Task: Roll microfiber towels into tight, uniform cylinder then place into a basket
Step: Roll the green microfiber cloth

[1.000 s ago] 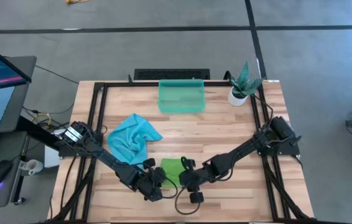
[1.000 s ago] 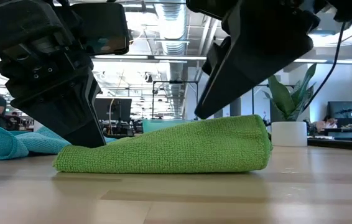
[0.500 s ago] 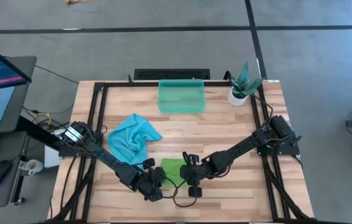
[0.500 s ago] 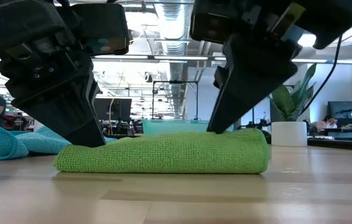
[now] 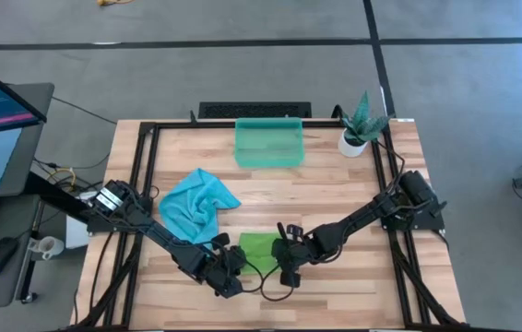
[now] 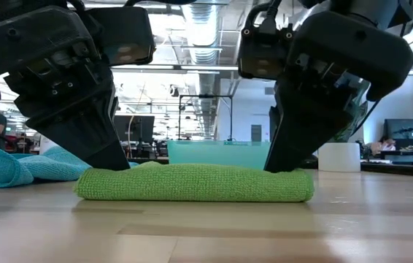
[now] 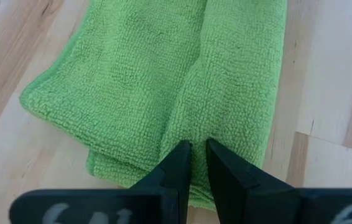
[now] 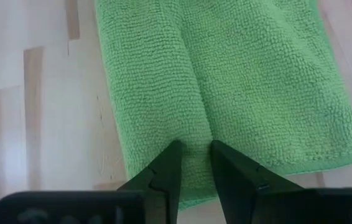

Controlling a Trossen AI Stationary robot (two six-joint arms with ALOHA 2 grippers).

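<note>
Both arms are down low at the bottom centre of the high view, working the lime green towel (image 5: pixel 259 249) from either end. It lies folded into a flat, thick strip on the wooden counter (image 5: pixel 335 198), low and long in the low view. The left gripper (image 7: pixel 198 163) comes in from the lower left, its fingers nearly together with only a thin slot between them, nipping a ridge of green cloth at the towel's edge. The right gripper (image 8: pixel 194 163) presses in from the right, its fingers a little wider apart, and a fold of the same towel is bunched up between them. In the low view both dark grippers stand on the towel's top, one at each end, squashing it flat.

Just left of centre in the high view the turquoise towel (image 5: pixel 196 205) lies crumpled in a heap, touching nothing but the counter. The basket (image 5: pixel 267 143) sits at top centre, near the counter's far edge, well apart from both towels. A small white pot with a plant (image 5: pixel 357 132) stands to its right.
</note>
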